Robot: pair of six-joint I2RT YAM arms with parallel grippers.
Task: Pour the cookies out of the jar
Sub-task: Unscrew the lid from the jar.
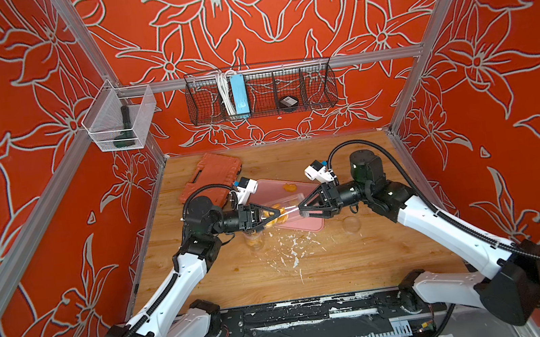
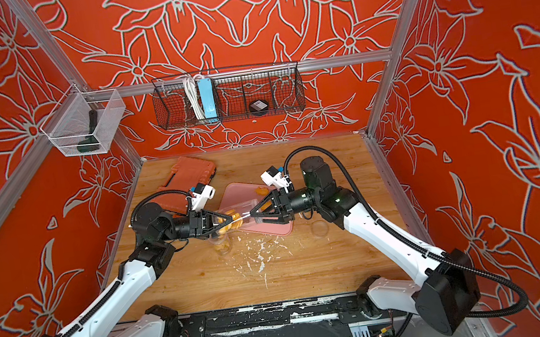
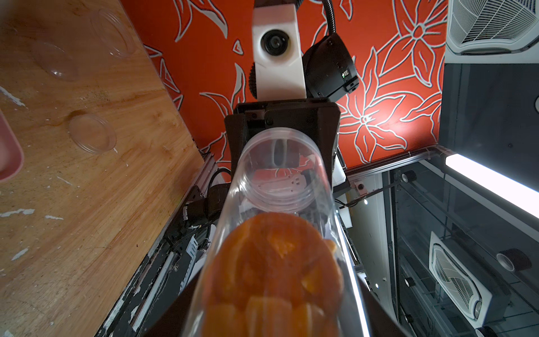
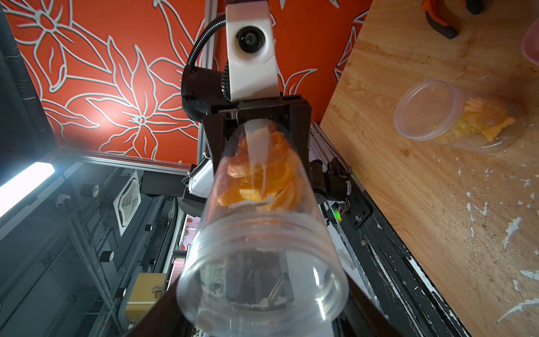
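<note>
A clear jar (image 1: 289, 210) hangs level above the pink tray (image 1: 308, 225), held between both arms. The cookies (image 1: 272, 213), orange and tan, are packed at its bottom end. My left gripper (image 1: 281, 213) is shut on that end; in the left wrist view the cookies (image 3: 274, 262) fill the space between the dark fingers (image 3: 163, 321). My right gripper (image 1: 299, 208) is closed on the lidded end, and its fingers (image 4: 370, 315) press on both sides. In the right wrist view the cookies (image 4: 262, 172) sit at the far end. One cookie (image 1: 288, 186) lies on the tray.
A second clear tub (image 1: 255, 240) with yellow crisps stands upright on the wooden table, below the left gripper. A clear lid (image 1: 352, 224) lies under the right arm. An orange case (image 1: 209, 179) is at the back left. White crumbs (image 1: 294, 253) are scattered in front of the tray.
</note>
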